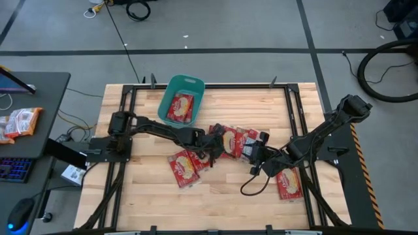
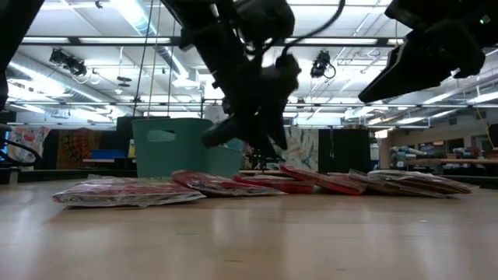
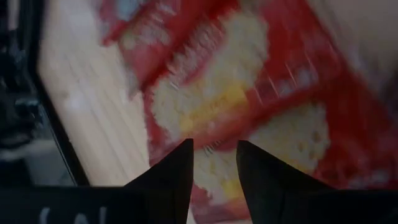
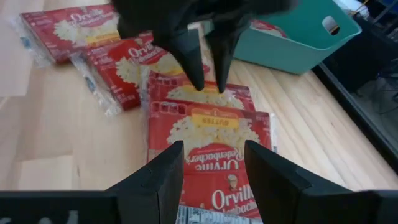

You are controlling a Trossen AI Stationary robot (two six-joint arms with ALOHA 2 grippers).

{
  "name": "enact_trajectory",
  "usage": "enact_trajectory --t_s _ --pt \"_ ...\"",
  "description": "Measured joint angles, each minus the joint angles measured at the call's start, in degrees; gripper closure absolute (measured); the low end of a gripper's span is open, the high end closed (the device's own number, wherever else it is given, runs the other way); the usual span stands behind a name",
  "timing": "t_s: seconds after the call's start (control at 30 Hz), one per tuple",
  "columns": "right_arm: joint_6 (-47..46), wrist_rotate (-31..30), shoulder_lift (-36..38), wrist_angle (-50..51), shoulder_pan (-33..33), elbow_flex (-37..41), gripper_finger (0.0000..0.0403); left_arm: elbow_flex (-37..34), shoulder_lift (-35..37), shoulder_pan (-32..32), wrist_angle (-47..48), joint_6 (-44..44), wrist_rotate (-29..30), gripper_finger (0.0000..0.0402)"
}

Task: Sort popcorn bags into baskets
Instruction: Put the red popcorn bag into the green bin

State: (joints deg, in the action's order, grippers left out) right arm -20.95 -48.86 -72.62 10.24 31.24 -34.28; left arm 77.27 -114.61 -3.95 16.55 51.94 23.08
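The teal basket (image 1: 171, 83) stands at the table's far middle with one red popcorn bag (image 1: 181, 108) lying in it. Several popcorn bags lie overlapping in a pile (image 1: 230, 138) at mid-table. Two more (image 1: 186, 166) lie to its near left and one (image 1: 289, 184) to the near right. My left gripper (image 4: 209, 84) points down at the pile, open by a narrow gap (image 3: 214, 149). My right gripper (image 4: 214, 155) is open over the pile's right end, raised above it (image 2: 420, 62). My left gripper's fingertips (image 4: 199, 86) stand at the far edge of a bag in the pile (image 4: 208, 96), coming from above and pointing down. I cannot tell whether they touch it.
The black frame rails (image 1: 297, 124) run along the table's sides and far edge. A cable (image 1: 251, 186) loops onto the wood below my right arm. A side desk at the left holds orange-and-white packets (image 1: 19, 122) and a keyboard (image 1: 14, 168). Bare wood lies along the near edge.
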Motion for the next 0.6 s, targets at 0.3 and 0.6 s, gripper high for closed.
enact_trajectory --t_s 0.3,0.6 --pt "1.4 -1.3 -0.2 1.2 -1.2 0.0 0.0229 0.0 -3.6 0.1 -3.7 21.2 0.0 0.0273" --pt "1.7 -0.6 -0.2 1.0 -1.8 0.0 0.0229 0.0 -3.9 0.6 -4.3 28.7 -2.0 0.0273"
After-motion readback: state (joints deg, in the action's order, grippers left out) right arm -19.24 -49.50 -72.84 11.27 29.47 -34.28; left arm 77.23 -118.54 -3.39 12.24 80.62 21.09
